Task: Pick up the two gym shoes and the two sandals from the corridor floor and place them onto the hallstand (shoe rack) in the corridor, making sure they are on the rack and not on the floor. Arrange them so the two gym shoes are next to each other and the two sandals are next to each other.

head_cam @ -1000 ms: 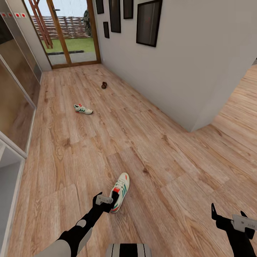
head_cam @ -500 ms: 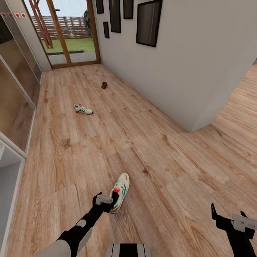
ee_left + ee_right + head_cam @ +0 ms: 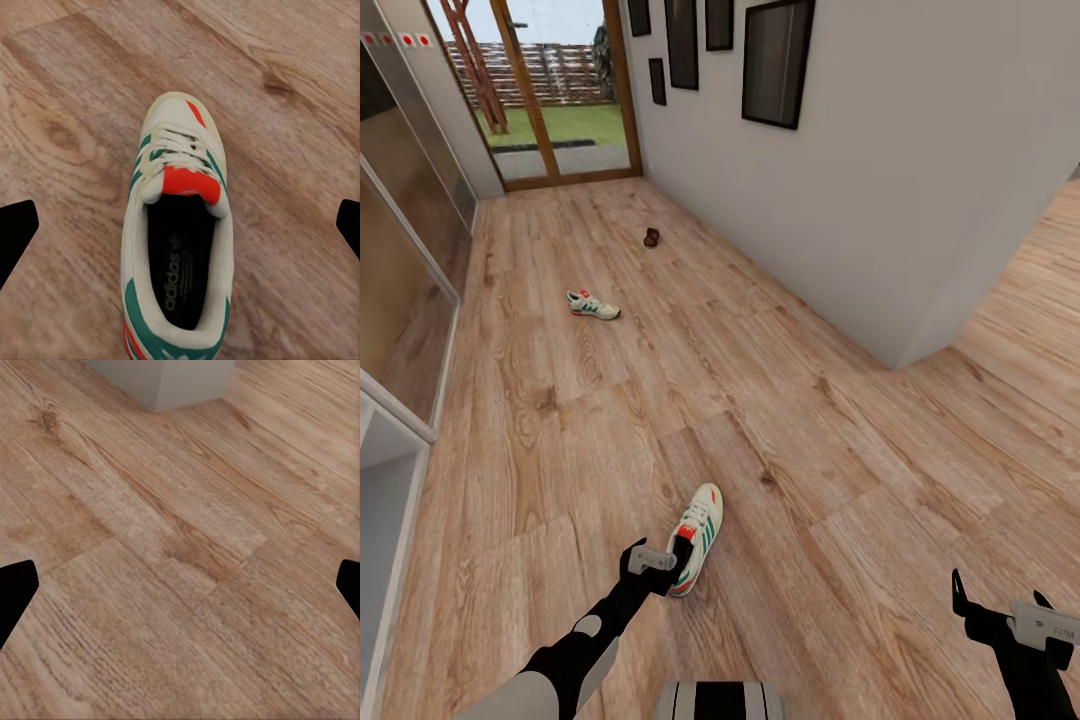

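Wood-grain corridor floor (image 3: pixel 780 420) carried two gym shoes: one (image 3: pixel 696 537) lay just beside the left gripper (image 3: pixel 656 560), under its wide-open jaws, and the other (image 3: pixel 593 305) lay well apart, farther down the corridor. One dark sandal (image 3: pixel 651 238) rested near the white wall (image 3: pixel 830 200). The right gripper (image 3: pixel 1000 610) hung over bare planks with jaws open.

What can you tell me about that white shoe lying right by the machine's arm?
The cream-white lace-up sneaker has green side stripes, an orange-red tongue patch and toe mark, and a dark lining printed with a logo. It lies upright on its sole on the brown wood-plank floor, toe pointing away from the robot. The open left pincer hovers over its heel end, fingers wide on either side.
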